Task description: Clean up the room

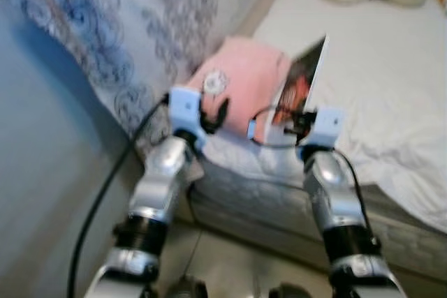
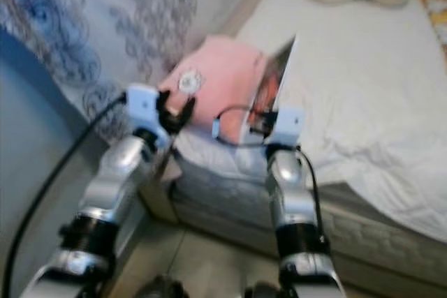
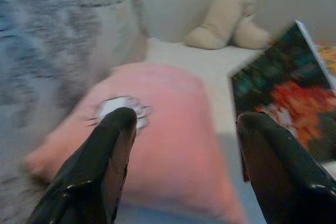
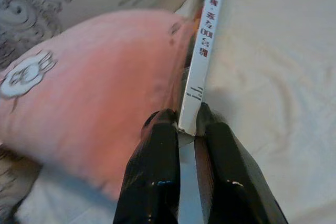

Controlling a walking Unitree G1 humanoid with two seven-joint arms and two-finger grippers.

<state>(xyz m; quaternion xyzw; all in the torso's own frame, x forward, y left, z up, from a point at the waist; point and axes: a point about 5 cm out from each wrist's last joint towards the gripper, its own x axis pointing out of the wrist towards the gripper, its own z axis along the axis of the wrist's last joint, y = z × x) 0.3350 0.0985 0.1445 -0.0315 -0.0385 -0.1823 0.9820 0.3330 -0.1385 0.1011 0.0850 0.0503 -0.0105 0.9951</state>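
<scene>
Right gripper [image 4: 188, 124] pinches the book [image 4: 206, 51] edge beside the pink pillow [image 1: 241, 82]; left gripper [image 3: 181, 124] spread wide.

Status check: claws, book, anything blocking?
Right claw shut on book spine, book upright beside pink pillow. Left claw open, facing pillow. White bedsheet beyond, nothing blocking.

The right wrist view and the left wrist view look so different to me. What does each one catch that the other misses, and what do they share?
The right wrist view gives the book's white spine with printed text, pinched between the right gripper's closed fingers. The left wrist view gives the book's dark cover with red shapes, a cream stuffed toy at the far end of the bed, and the left gripper's fingers spread wide, holding nothing. Both show the pink pillow with its white round patch, the white bed sheet and the blue patterned fabric beside it.
</scene>
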